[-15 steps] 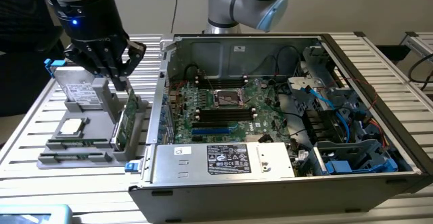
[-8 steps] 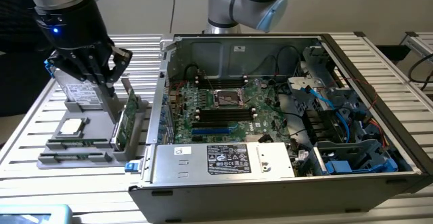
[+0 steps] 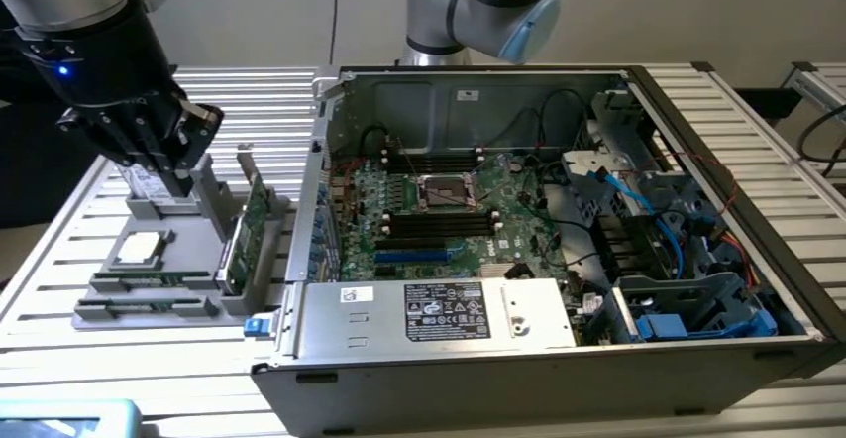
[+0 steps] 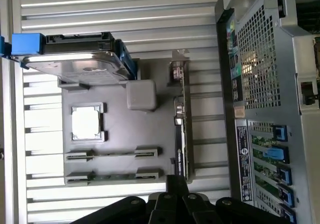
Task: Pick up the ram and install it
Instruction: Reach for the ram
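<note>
The ram [image 3: 157,279] [image 4: 114,153] is a thin green stick standing on edge in a slot of the grey parts holder [image 3: 198,220] [image 4: 125,134], beside the square processor [image 3: 139,248] [image 4: 87,123]. My black gripper [image 3: 161,168] [image 4: 170,201] hangs shut and holding nothing over the holder's far end, above the silver hard drive [image 4: 75,59], apart from the ram. The open computer case [image 3: 740,339] lies at the exterior view's right, its motherboard [image 3: 437,205] facing up with black memory slots [image 3: 437,225].
A taller green expansion card [image 3: 245,240] [image 4: 180,129] with a metal bracket stands in the holder between the ram and the case wall. A second slot [image 3: 146,308] [image 4: 114,175] lies beside the ram. Cables and drive cages crowd the case's right part. The table is ribbed metal.
</note>
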Robot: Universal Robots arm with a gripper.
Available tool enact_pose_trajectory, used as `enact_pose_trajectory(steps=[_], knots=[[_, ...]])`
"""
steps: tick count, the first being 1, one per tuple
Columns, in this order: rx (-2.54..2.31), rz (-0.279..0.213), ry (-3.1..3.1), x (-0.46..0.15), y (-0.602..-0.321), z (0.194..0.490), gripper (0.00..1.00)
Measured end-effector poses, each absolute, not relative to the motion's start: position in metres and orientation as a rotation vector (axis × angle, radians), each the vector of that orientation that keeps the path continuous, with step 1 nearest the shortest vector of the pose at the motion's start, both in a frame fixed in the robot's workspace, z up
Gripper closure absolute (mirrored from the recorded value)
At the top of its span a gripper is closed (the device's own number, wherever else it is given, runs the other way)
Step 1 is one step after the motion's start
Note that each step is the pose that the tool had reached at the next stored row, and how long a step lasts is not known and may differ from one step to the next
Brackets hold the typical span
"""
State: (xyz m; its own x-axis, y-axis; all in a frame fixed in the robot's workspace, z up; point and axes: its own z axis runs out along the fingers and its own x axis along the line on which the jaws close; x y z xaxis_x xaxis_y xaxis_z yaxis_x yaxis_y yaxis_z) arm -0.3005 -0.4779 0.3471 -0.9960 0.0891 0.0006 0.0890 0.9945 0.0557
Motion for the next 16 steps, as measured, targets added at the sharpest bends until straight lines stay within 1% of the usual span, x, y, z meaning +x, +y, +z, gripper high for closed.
enact_pose_trajectory(steps=[7,16], knots=[[0.141,0.087,3.152,-0.323,-0.478,0.345,0.89],[0.141,0.087,3.152,-0.338,-0.479,0.345,0.89]])
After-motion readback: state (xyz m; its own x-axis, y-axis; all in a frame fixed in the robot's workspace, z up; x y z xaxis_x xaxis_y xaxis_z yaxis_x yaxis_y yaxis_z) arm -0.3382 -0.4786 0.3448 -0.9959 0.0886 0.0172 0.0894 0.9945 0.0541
